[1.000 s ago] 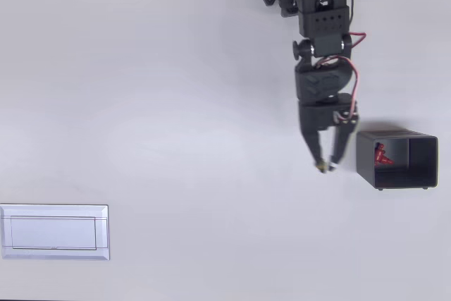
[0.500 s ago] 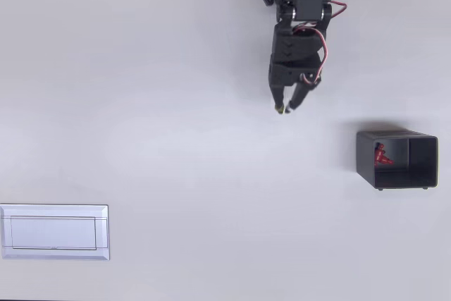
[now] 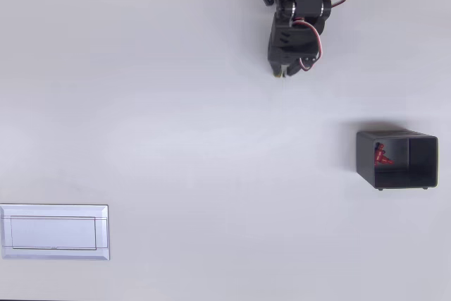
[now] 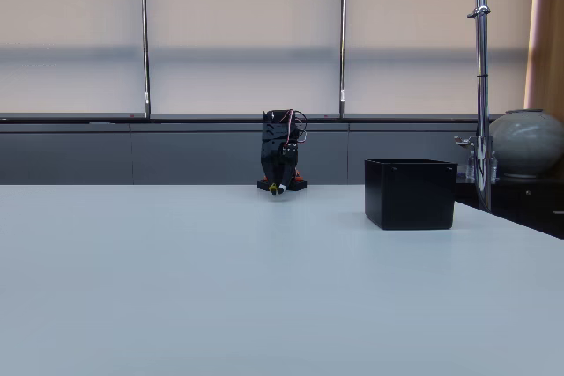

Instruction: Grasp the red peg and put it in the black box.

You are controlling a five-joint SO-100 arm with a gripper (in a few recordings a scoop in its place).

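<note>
The red peg (image 3: 381, 156) lies inside the black box (image 3: 423, 161), against its left inner wall in the overhead view. The box stands at the right of the white table, and in the fixed view the black box (image 4: 410, 194) hides the peg. My gripper (image 3: 284, 73) is folded back near the arm's base at the top of the overhead view, well away from the box, up and to its left. In the fixed view my gripper (image 4: 276, 188) points down just above the table with its fingertips together and nothing between them.
A flat white rectangular plate (image 3: 54, 232) lies at the lower left of the table in the overhead view. The arm's base (image 4: 282, 184) sits at the table's far edge. A round grey vase (image 4: 527, 142) stands off the table at the right.
My gripper has pulled away from beside the box, up toward the arm's base, and its fingers have come together. The peg stays in the box.
</note>
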